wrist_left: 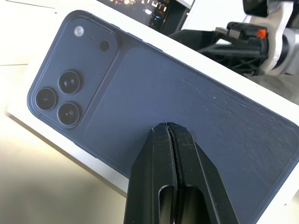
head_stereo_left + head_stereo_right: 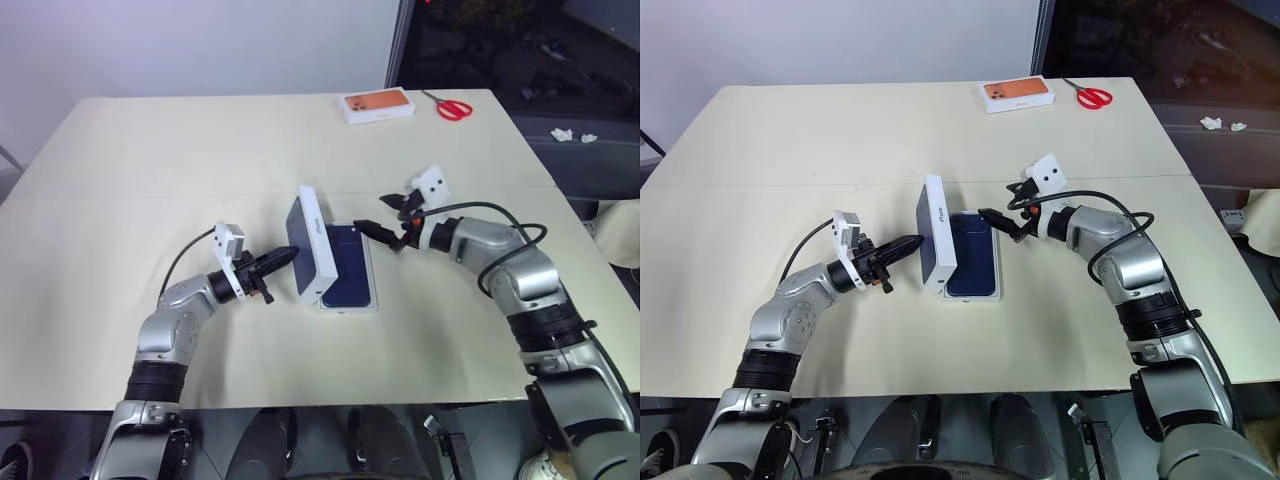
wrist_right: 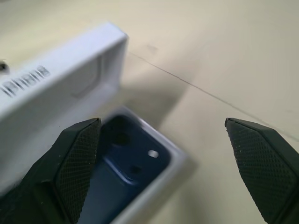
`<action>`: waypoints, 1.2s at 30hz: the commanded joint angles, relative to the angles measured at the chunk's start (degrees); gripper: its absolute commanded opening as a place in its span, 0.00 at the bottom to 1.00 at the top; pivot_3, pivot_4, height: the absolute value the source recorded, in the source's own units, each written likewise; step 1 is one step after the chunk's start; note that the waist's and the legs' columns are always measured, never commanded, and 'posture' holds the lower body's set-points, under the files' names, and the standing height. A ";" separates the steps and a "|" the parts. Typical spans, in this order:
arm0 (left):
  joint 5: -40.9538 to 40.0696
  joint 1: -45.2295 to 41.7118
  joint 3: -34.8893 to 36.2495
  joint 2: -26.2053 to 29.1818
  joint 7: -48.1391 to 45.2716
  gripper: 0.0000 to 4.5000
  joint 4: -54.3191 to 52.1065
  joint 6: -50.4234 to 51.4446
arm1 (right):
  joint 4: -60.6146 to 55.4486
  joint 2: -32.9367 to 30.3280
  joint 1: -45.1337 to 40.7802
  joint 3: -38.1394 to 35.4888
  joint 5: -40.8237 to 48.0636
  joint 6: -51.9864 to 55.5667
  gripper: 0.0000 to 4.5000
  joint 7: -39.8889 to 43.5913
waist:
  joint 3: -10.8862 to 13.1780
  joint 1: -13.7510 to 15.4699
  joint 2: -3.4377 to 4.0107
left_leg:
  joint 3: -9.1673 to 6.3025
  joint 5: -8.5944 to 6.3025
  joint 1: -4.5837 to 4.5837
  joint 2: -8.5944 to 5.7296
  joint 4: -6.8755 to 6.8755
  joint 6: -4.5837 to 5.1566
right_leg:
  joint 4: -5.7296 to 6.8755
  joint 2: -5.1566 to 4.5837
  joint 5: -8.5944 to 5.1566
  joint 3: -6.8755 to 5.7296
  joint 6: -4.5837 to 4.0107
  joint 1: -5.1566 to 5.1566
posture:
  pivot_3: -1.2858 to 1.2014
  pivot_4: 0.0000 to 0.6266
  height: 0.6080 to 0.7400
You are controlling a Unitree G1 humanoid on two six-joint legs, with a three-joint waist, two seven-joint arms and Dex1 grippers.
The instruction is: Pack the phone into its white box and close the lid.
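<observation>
The dark blue phone (image 2: 350, 265) lies in the white box (image 2: 349, 308) at the table's middle. The lid (image 2: 308, 243) stands on its long edge along the box's left side and leans over it, its printed face (image 1: 140, 93) turned toward my left arm. My left gripper (image 2: 288, 254) is shut, and its tips (image 1: 167, 127) rest against that printed face. My right gripper (image 2: 383, 216) hangs open just right of the box's far end, holding nothing. In the right wrist view, its fingers (image 3: 70, 172) flank the phone's camera corner (image 3: 126, 172) and the lid's side (image 3: 56, 93).
A white box with an orange top (image 2: 379, 105) and red-handled scissors (image 2: 452, 107) lie near the table's far edge. The table's right edge (image 2: 560, 190) runs close behind my right arm, with crumpled paper (image 2: 572, 134) on the floor beyond.
</observation>
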 commanded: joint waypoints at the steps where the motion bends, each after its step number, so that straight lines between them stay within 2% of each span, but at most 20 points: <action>1: -0.38 -2.07 -0.78 -2.18 1.17 0.00 -1.65 -0.15 | 0.73 1.17 -1.31 -1.32 -2.82 -2.66 0.99 0.85 | 0.00 0.07 0.00 | 0.00 0.00 0.00 0.00 0.00 0.00 | 0.00 0.00 0.00 0.00 0.00 0.00 | 0.52 0.24 1.00; 6: -0.93 -1.82 -0.41 -2.39 1.53 0.00 -3.63 0.89 | 1.93 1.92 -1.63 -1.44 -6.77 -5.42 0.99 2.28 | 0.00 -0.08 0.00 | -0.01 0.00 0.00 -0.02 0.00 -0.01 | 0.00 -0.01 0.00 0.00 0.00 0.00 | 0.52 0.24 1.00; 13: -1.87 1.12 2.94 1.52 1.55 0.00 -4.28 1.59 | 3.42 0.34 -0.57 -0.52 -12.34 -11.40 0.99 5.93 | 0.00 -0.16 0.00 | -0.01 0.01 0.03 -0.01 -0.01 -0.02 | 0.03 0.01 0.00 0.01 0.00 -0.02 | 0.52 0.24 1.00; 16: -3.31 2.15 4.92 2.94 2.04 0.00 -5.42 2.76 | 2.67 1.39 0.39 -1.72 -11.27 -10.23 0.99 7.39 | 0.00 -0.05 0.00 | -0.01 0.01 0.03 -0.01 0.00 -0.02 | 0.03 0.01 0.00 0.01 0.00 -0.01 | 0.52 0.24 1.00; 19: -3.12 2.87 6.29 4.51 2.33 0.00 -5.39 2.72 | 1.82 1.83 0.84 -2.30 -11.73 -10.38 0.80 7.34 | 0.00 0.04 0.00 | -0.01 0.01 0.02 -0.02 0.00 -0.03 | 0.02 -0.02 0.00 0.01 0.00 0.00 | 0.52 0.24 1.00; 23: -1.44 2.26 6.10 6.10 3.92 0.00 -2.36 3.62 | 1.13 1.32 2.05 -1.57 -13.03 -11.66 0.34 8.94 | 0.00 0.00 0.00 | -0.02 0.01 0.03 -0.03 0.00 -0.03 | 0.02 -0.03 0.00 0.01 0.00 0.00 | 0.52 0.24 1.00; 26: -1.58 1.79 4.71 5.18 3.64 0.00 -1.51 4.17 | 1.03 1.42 2.32 -1.54 -13.53 -11.07 0.01 9.40 | 0.00 0.01 0.00 | -0.02 0.01 0.03 -0.03 -0.01 -0.03 | 0.02 -0.03 0.00 0.01 -0.01 0.00 | 0.52 0.24 1.00; 36: 0.54 -3.16 0.75 0.42 3.38 0.00 5.28 4.44 | -2.49 2.32 3.93 -0.41 -14.93 -8.23 0.01 10.90 | 0.00 -0.04 0.00 | -0.02 0.01 0.03 -0.05 0.00 -0.03 | 0.04 -0.03 0.00 0.00 -0.01 0.00 | 0.52 0.24 1.00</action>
